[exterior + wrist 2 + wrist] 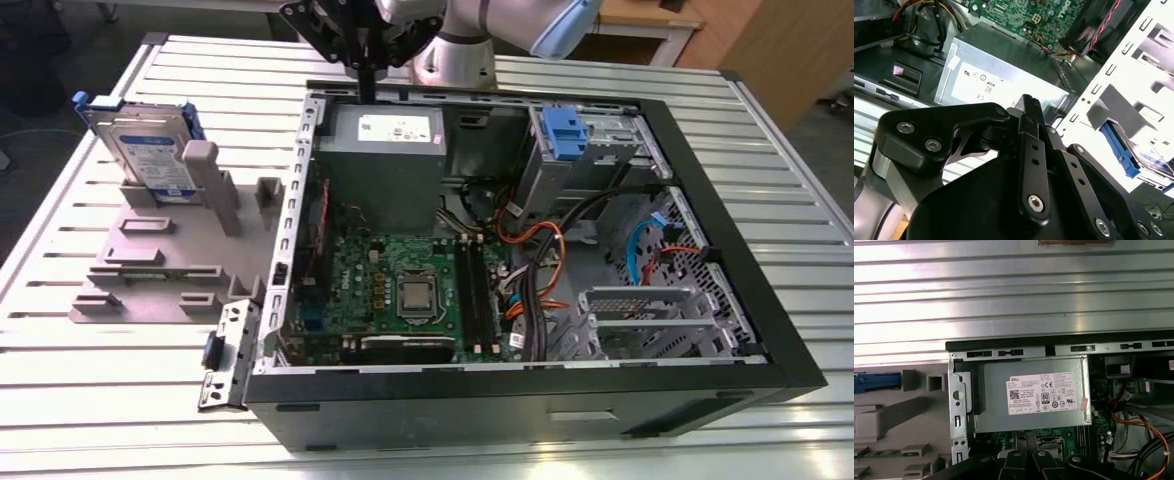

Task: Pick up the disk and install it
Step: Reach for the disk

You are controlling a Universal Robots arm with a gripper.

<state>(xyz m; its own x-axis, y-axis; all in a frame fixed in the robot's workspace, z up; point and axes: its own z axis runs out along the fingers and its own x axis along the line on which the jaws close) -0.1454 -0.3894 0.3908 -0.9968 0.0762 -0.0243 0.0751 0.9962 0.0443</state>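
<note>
Gripper (363, 90) closed, empty, poised over the power supply (387, 140) in the case (534, 390). Disk (144, 150) stands upright, on edge, in the grey stand (160, 262), well apart toward the exterior view's left.

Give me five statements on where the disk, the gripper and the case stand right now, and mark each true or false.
1. The disk stands upright in a grey holder on the table, outside the computer case. True.
2. The gripper holds the disk. False: it is shut on nothing and hangs over the grey metal box in the case.
3. The case is open, with its motherboard showing. True.
4. The disk is on the exterior view's right of the case. False: it is on the exterior view's left.
5. The disk lies flat on the motherboard. False: it is apart from it, in the holder.
</note>
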